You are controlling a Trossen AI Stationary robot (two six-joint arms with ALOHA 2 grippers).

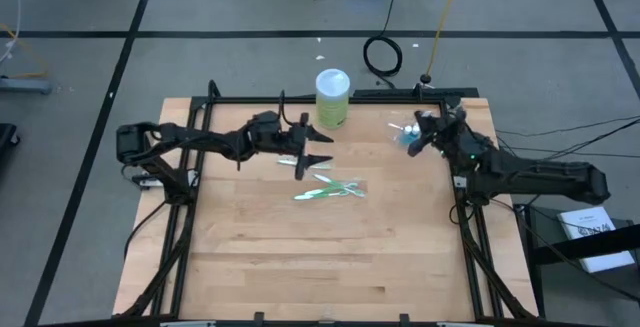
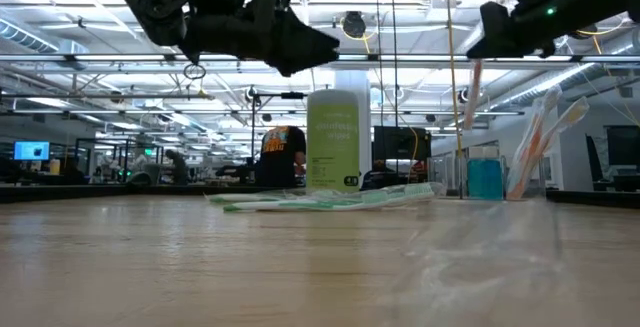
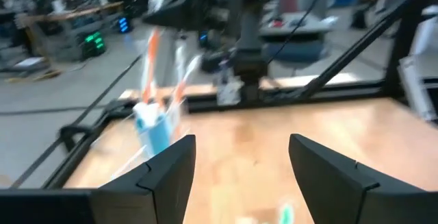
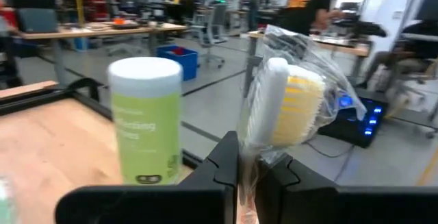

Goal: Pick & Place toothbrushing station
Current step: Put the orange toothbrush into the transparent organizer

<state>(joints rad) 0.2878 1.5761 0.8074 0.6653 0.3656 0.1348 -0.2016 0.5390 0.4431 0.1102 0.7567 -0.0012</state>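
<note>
A small clear cup (image 1: 408, 133) stands at the table's far right with toothbrushes (image 2: 540, 137) leaning in it and a teal tube (image 2: 484, 179). Beside and above the cup, my right gripper (image 1: 428, 127) is shut on a toothbrush in a clear wrapper (image 4: 287, 107). Several green-white wrapped toothbrushes (image 1: 330, 189) lie flat on the table's middle. My left gripper (image 1: 312, 159) hangs open above the table, just on the far side of those brushes, with nothing between its fingers (image 3: 171, 176). In the left wrist view the cup (image 3: 154, 125) shows farther off. My right gripper pinches the wrapped toothbrush between its two fingers (image 4: 226, 162), at the neck just under the head (image 4: 250, 138). The white head with its yellow bristles stands out past the fingertips. The pink-white handle (image 2: 472, 92) hangs below the gripper, clear of table and cup.
A lime-green cylinder with a white lid (image 1: 332, 97) stands at the far edge, between the two grippers. Black frame rails (image 1: 470, 227) run along the table's sides. The near half of the wooden table (image 1: 320, 267) is bare. A person (image 2: 282, 152) sits in the room behind.
</note>
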